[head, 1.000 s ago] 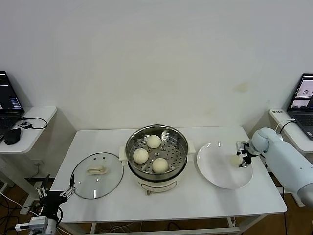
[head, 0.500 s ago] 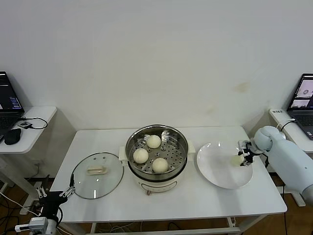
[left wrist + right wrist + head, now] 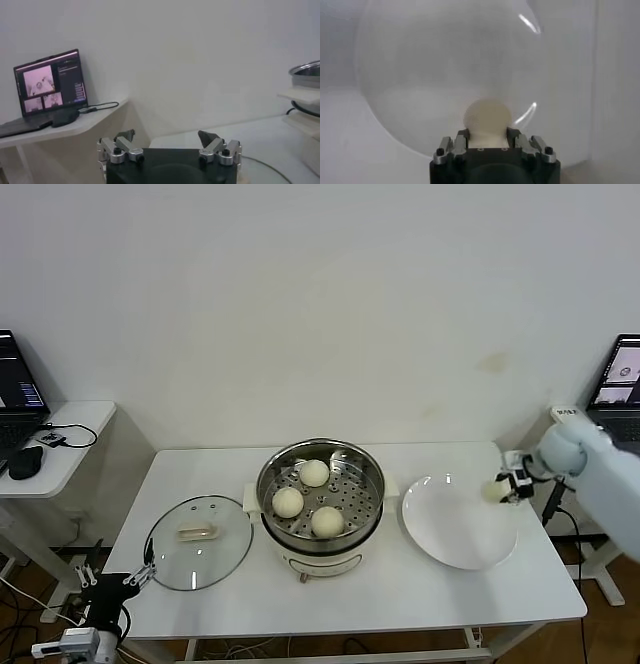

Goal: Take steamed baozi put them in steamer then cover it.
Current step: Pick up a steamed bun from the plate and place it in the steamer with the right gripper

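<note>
The steel steamer (image 3: 370, 469) stands mid-table on its white base with three cream baozi (image 3: 314, 473) on its perforated tray. My right gripper (image 3: 500, 488) is shut on the fourth baozi (image 3: 491, 490) and holds it above the right rim of the white plate (image 3: 450, 529); in the right wrist view the bun (image 3: 486, 118) sits between the fingers (image 3: 461, 139) over the plate (image 3: 435, 65). The glass cover (image 3: 200, 541) with its cream handle lies flat on the table left of the steamer. My left gripper (image 3: 167, 142) is open and empty, well above table height by the table's left front corner (image 3: 115, 587).
Side tables with laptops stand at far left (image 3: 18, 389) and far right (image 3: 620, 379). The steamer's edge (image 3: 306, 75) shows in the left wrist view. A cable (image 3: 555, 504) hangs by the table's right edge.
My right gripper has lifted the baozi off the plate and moved straight up. The left arm, cover and steamer have not moved.
</note>
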{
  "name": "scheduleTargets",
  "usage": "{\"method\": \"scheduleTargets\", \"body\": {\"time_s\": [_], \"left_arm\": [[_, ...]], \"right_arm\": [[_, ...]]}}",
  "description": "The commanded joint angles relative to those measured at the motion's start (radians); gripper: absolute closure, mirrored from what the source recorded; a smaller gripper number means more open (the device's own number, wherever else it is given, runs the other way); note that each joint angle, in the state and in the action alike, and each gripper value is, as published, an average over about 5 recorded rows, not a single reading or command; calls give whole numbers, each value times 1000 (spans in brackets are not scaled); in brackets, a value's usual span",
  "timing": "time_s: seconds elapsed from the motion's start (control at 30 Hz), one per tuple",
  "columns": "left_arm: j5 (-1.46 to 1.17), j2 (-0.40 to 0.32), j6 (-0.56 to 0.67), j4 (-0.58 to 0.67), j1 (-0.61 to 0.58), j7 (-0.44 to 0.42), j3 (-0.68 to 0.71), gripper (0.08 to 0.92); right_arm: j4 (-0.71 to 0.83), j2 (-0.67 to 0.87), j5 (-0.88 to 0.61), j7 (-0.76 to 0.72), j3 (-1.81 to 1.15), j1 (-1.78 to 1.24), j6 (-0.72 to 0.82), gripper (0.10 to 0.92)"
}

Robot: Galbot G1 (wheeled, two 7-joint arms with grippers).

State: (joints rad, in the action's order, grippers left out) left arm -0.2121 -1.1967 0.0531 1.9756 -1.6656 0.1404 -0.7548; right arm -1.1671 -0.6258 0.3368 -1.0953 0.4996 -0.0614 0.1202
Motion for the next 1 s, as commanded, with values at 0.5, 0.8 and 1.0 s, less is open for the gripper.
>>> {"method": "scheduleTargets", "body": {"time_s": [0.5, 0.8, 1.0], "left_arm": [[11, -18, 1, 12, 0, 0, 5, 177], [17, -41, 7, 23, -8, 0, 2, 177], [18, -47, 9, 29, -13, 1, -1, 177]], "right_arm": [[-432, -121, -666, 141, 640, 717, 257, 516], [-431, -258, -719, 251, 682, 616, 370, 516], [-378, -319, -697, 294, 675, 535, 415, 516]]}}
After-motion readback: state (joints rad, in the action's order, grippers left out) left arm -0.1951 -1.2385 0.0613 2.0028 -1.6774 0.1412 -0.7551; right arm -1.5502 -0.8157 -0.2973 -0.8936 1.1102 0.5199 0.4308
